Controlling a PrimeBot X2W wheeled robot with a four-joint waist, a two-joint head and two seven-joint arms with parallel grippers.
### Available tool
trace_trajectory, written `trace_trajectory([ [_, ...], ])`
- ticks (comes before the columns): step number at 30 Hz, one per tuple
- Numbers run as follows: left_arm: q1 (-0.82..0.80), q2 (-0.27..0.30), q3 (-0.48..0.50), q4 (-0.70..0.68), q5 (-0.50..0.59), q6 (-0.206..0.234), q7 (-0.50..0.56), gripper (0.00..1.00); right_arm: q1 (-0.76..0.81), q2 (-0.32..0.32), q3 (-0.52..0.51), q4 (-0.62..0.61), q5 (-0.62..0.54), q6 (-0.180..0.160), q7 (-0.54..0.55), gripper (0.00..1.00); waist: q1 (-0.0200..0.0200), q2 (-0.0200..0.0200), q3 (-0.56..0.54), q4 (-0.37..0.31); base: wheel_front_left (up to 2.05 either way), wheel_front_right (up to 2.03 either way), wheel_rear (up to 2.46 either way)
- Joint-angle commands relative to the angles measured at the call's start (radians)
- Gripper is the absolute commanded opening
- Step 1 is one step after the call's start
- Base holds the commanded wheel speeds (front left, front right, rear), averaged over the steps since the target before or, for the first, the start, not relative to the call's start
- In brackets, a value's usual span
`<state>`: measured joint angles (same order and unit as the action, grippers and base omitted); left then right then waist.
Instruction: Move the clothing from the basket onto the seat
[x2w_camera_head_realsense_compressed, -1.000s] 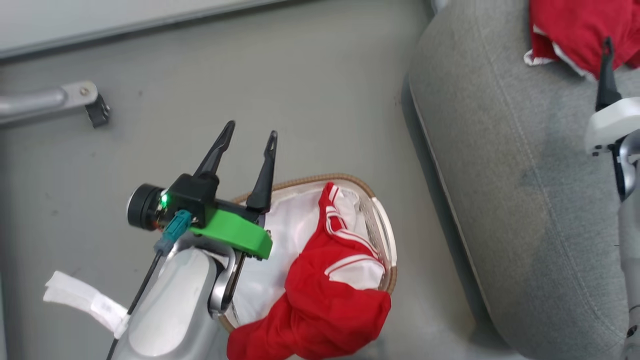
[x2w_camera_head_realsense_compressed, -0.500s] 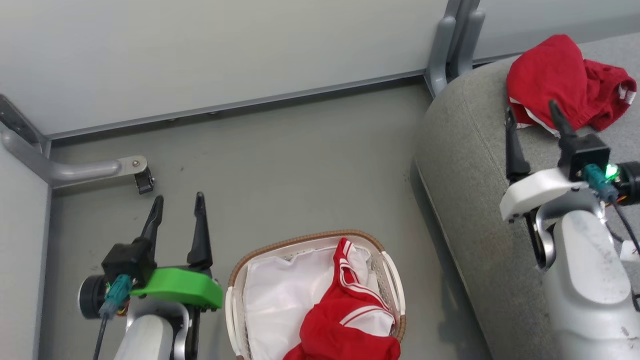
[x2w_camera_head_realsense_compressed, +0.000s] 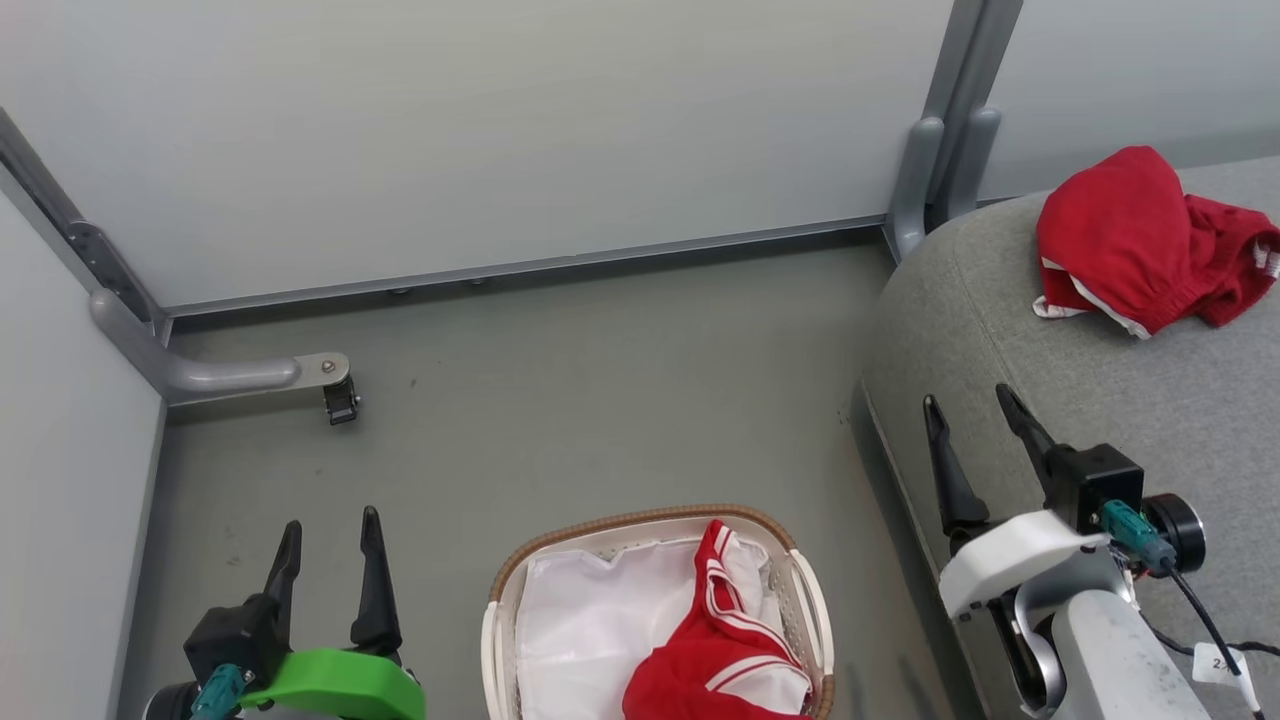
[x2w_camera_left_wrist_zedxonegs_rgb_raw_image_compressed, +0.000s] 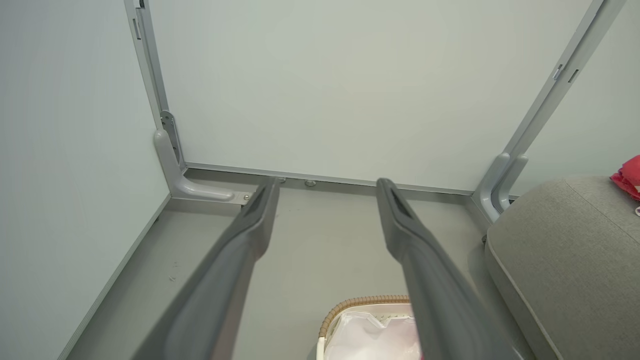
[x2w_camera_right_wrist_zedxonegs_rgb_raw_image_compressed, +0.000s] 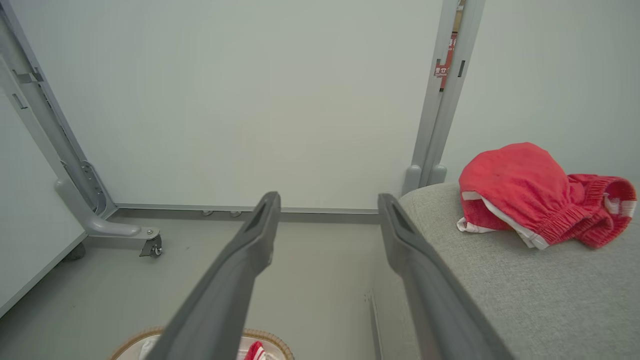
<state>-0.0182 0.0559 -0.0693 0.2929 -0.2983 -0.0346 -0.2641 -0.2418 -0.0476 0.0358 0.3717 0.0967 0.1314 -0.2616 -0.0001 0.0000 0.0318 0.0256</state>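
Grey floor (x2w_camera_head_realsense_compressed: 600, 400), basket (x2w_camera_head_realsense_compressed: 640, 518) holds one red garment (x2w_camera_head_realsense_compressed: 720, 665); second garment (x2w_camera_head_realsense_compressed: 1130, 235) on seat (x2w_camera_head_realsense_compressed: 1100, 400). Spread, empty: left gripper (x2w_camera_head_realsense_compressed: 331, 519), right gripper (x2w_camera_head_realsense_compressed: 968, 395). I'd pinch bunched red fabric, avoiding liner (x2w_camera_head_realsense_compressed: 590, 620).

Floor (x2w_camera_head_realsense_compressed: 600, 380) lying open across frame centre; basket (x2w_camera_head_realsense_compressed: 640, 518) mouth facing up at bottom centre; seat (x2w_camera_head_realsense_compressed: 1150, 400) edge walling off right side; caster bracket (x2w_camera_head_realsense_compressed: 240, 375) jutting in at left.

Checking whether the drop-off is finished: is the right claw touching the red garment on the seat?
Apart. The head view shows the right claw open, with bare grey seat between its tips and the red garment.
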Motion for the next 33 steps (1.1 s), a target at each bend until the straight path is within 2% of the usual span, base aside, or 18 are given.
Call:
trace_trajectory([
  [1,0.02,-0.001,0.003,-0.002,0.007,-0.004,0.0,1.0,0.024,-0.006,0.001,-0.007,0.015,-0.001,-0.005,1.0,0.0001,0.0,-0.008,0.009,0.0,0.0,0.0],
  [11,0.03,-0.005,-0.004,0.004,-0.005,-0.003,0.0,1.0,0.088,-0.005,0.022,-0.021,-0.003,-0.001,-0.005,1.0,0.0001,0.0,-0.018,0.011,0.0,0.0,0.0],
  [16,0.029,-0.005,-0.025,0.01,-0.013,0.01,0.0,1.0,0.089,-0.005,0.033,-0.02,-0.016,-0.001,-0.005,1.0,0.0001,0.0,-0.02,0.01,0.0,0.0,0.0],
  [33,0.029,-0.005,-0.041,0.015,-0.012,0.011,0.0,1.0,0.09,-0.005,0.042,-0.014,-0.017,-0.001,-0.005,1.0,0.0001,0.0,-0.021,0.015,0.0,0.0,0.0],
])
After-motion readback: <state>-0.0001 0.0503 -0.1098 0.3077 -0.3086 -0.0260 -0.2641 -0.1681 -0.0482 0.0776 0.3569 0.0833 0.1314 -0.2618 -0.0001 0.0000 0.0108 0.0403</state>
